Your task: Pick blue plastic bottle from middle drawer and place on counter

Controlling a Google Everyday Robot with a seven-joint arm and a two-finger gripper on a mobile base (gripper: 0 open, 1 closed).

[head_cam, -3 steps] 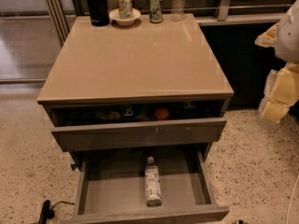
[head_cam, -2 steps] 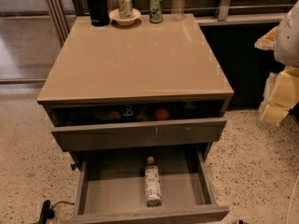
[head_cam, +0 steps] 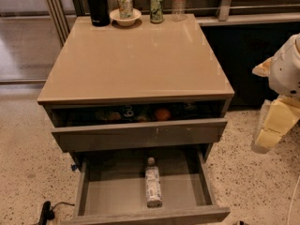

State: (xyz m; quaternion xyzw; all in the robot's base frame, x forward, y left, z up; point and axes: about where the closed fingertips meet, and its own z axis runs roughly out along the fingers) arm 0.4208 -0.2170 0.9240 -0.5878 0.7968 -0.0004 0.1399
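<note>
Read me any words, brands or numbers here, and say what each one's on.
None reads clearly.
Flask: white logo, no words.
Left can, right can: blurred.
Clear bottle: blurred.
Blue bottle: label too small.
Pincer, right of the counter: no text.

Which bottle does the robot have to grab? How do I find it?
Find the tan counter, then look below it to the pulled-out middle drawer. The blue plastic bottle lies alone on its floor, white cap toward the back; the gripper hangs off to the right. Unlike the clear bottle standing on the counter, it lies flat.
</note>
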